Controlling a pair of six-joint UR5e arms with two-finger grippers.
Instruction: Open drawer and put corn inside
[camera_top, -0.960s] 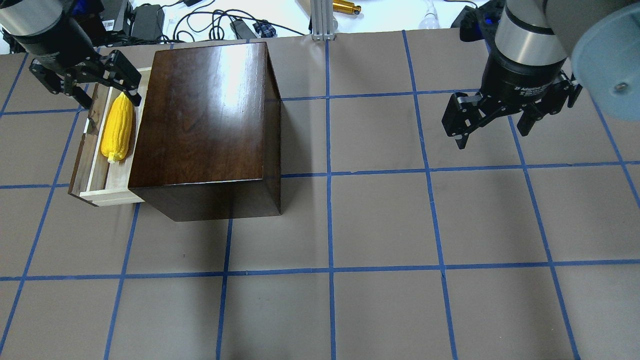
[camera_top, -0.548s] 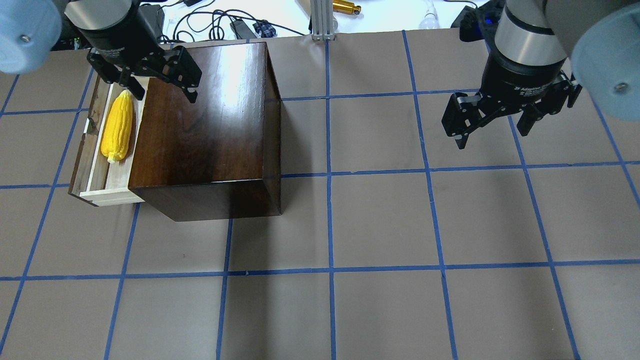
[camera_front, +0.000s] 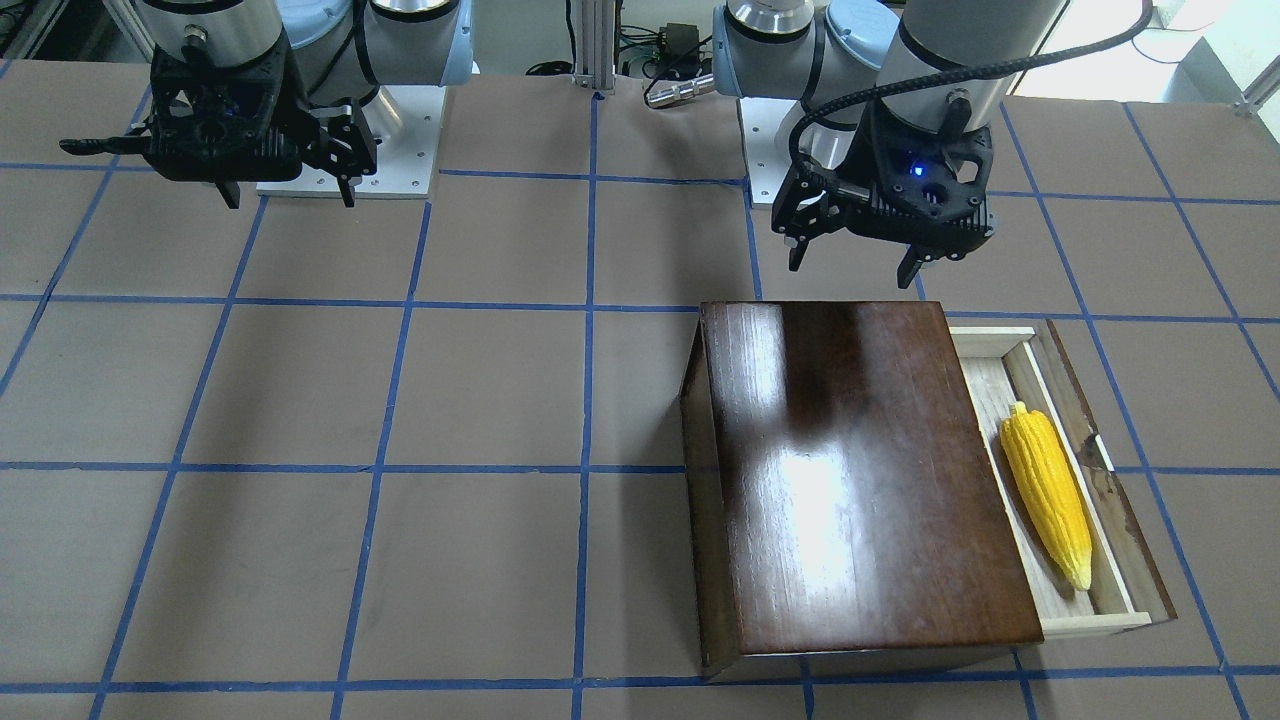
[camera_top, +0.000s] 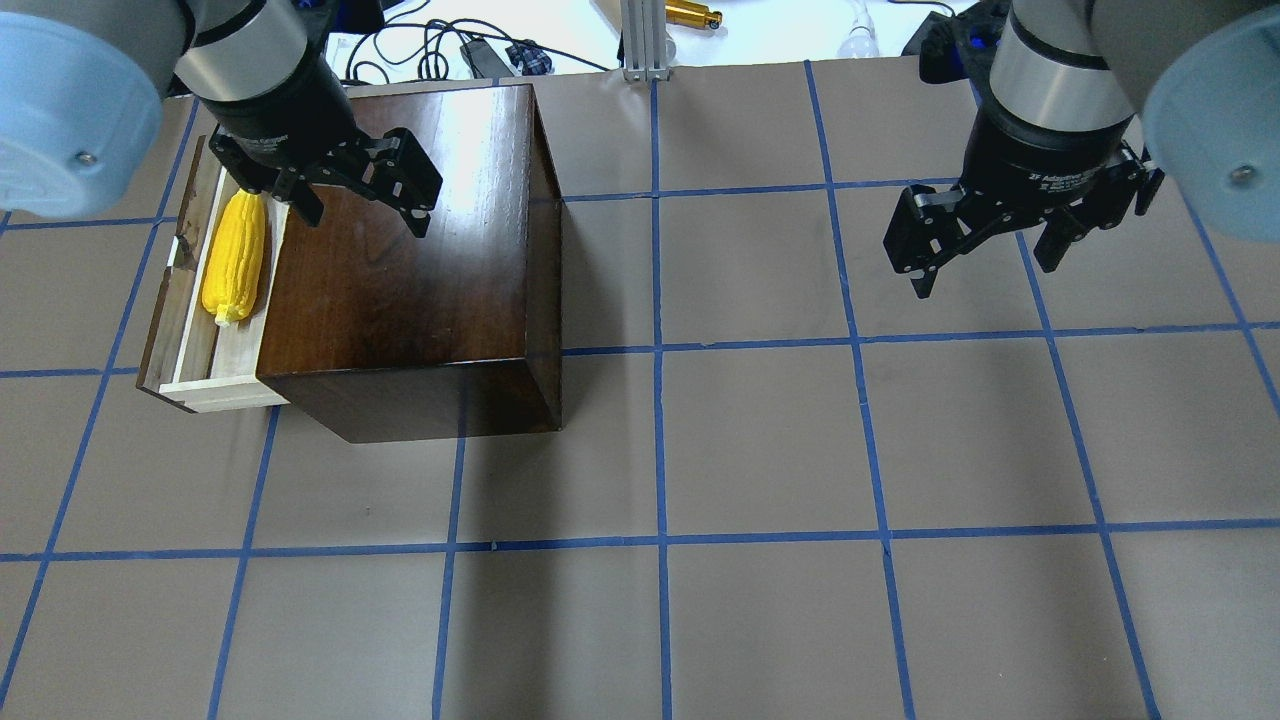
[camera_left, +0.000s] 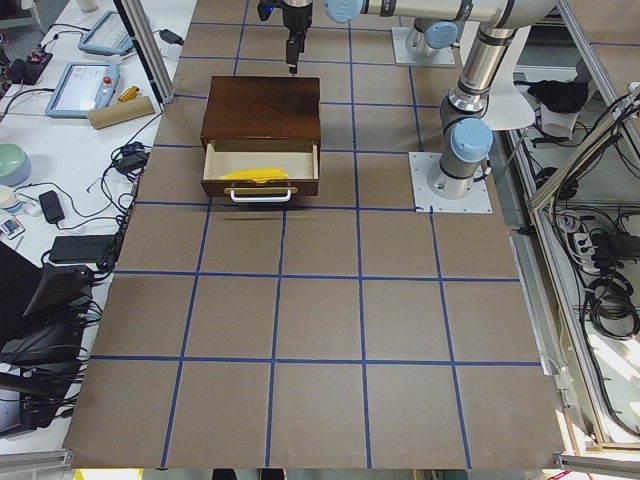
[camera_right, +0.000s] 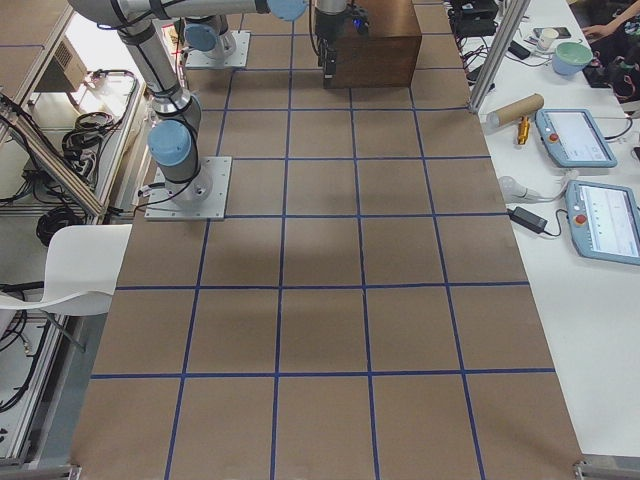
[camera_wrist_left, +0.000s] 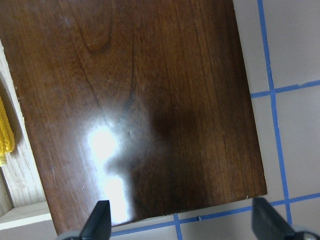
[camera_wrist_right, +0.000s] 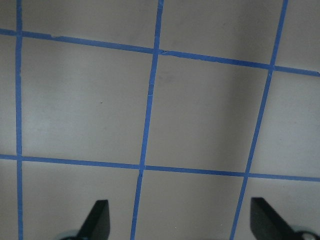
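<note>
Partly, the corn (camera_top: 235, 262) is covered: from overhead the left gripper (camera_top: 365, 212) masks its pointed tip, and the left wrist camera catches only a yellow sliver at its frame edge. One corn lies lengthwise in the one drawer (camera_top: 220, 392), which stands pulled out of the one box (camera_top: 420, 280). The drawer's white handle (camera_left: 260, 193) shows only from the left-side camera. Of the two grippers, the left hangs above the box's top, fingers spread wide and empty. The right gripper (camera_top: 985, 278) hangs well apart from the box over the table (camera_top: 760, 440), equally spread and empty.
</note>
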